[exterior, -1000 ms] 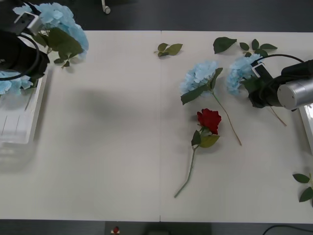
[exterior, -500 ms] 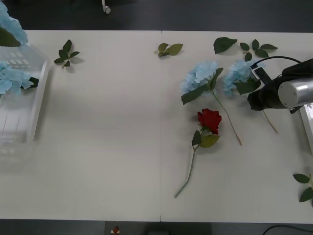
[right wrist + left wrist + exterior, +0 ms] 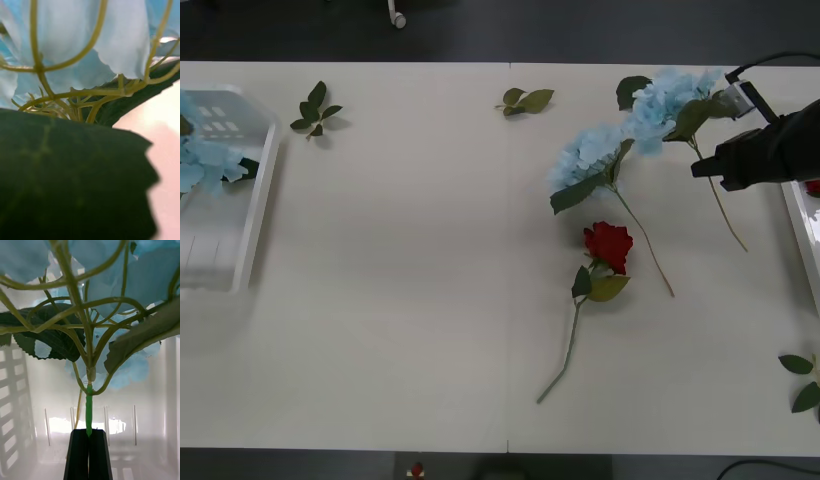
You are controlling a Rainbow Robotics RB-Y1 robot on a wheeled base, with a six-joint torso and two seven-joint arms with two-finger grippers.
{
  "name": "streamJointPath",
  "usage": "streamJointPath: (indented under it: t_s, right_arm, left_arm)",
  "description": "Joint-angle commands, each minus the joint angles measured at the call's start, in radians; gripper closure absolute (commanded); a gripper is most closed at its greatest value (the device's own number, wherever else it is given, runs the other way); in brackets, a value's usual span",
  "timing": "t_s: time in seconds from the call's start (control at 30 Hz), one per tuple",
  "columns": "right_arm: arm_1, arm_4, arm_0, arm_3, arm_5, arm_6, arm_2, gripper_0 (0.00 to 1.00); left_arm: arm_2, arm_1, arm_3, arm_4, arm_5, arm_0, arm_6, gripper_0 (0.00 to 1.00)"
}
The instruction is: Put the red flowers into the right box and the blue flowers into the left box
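Left gripper (image 3: 89, 453): in the left wrist view its two black fingers are pressed together on the green stem of a blue flower (image 3: 112, 307), which stands up from the fingertips over the left box (image 3: 22, 397), whose slotted white wall and ribbed bottom show behind.

Right gripper (image 3: 707, 166): in the front view it sits at the desk's 2 o'clock edge, black, clamped on the stem of a second blue flower (image 3: 663, 98); the bloom lies toward 11 o'clock from the gripper, the thin stem trails toward 6 o'clock.

Right wrist view: a dark green leaf (image 3: 71, 176) close up, with pale-blue petals and yellow-green stalks of that same held flower behind it; the fingers are hidden there.

Third blue flower (image 3: 588, 155): lying on the desk (image 3: 400, 280) just beside the held bloom, at its 8 o'clock, stem running toward 5 o'clock.

Red flower (image 3: 608, 243): on the desk at 6 o'clock of that third bloom, stem toward 7 o'clock.

Left box, front view: at the desk's 9 o'clock edge, blue petals (image 3: 202, 160) inside it.

Right box (image 3: 802, 232): its white rim at the 3 o'clock edge, just beside the right gripper.

Leaf sprigs (image 3: 525, 99): scattered near the desk's far edge.
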Motion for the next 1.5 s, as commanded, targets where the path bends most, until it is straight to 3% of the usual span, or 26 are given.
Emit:
streamJointPath:
  t_s: [0.03,0.4,0.47,0.5,0.6,0.73,0.9,1.27,1.5]
  right_arm:
    - [-0.016,-0.106,-0.028,-0.013,0.058,0.088,-0.041,1.00]
    - [0.154,-0.302,-0.028,-0.020,0.188,0.254,-0.190,1.00]
    - [0.212,-0.305,-0.028,-0.020,0.191,0.258,-0.224,1.00]
    - [0.245,-0.305,-0.028,-0.021,0.191,0.258,-0.241,1.00]
    - [0.318,-0.305,-0.028,-0.021,0.188,0.263,-0.278,1.00]
    - [0.426,-0.302,-0.026,-0.020,0.180,0.266,-0.324,1.00]
    - [0.570,-0.230,-0.035,-0.020,0.148,0.265,-0.379,1.00]
    - [0.771,-0.209,-0.060,-0.020,0.035,0.248,-0.380,1.00]
    - [0.860,-0.209,-0.080,-0.020,-0.039,0.228,-0.377,1.00]
  left_arm:
    - [0.000,-0.054,0.040,-0.047,-0.071,-0.024,-0.011,1.00]
    - [-0.129,-0.088,0.121,-0.042,-0.255,-0.024,0.003,0.99]
    - [-0.129,-0.088,0.121,-0.042,-0.255,-0.024,0.003,0.60]
    - [-0.126,-0.088,0.121,-0.044,-0.255,-0.024,0.003,0.36]
    - [-0.115,-0.087,0.121,-0.042,-0.255,-0.024,0.000,0.00]
    - [-0.075,-0.081,0.105,-0.041,-0.232,-0.024,-0.011,0.00]
    - [0.051,-0.051,0.050,-0.052,-0.104,-0.024,-0.032,0.00]
    - [0.244,0.001,-0.118,-0.073,0.141,-0.024,-0.114,0.00]
    - [0.321,0.001,-0.146,0.125,0.285,-0.024,-0.272,0.00]
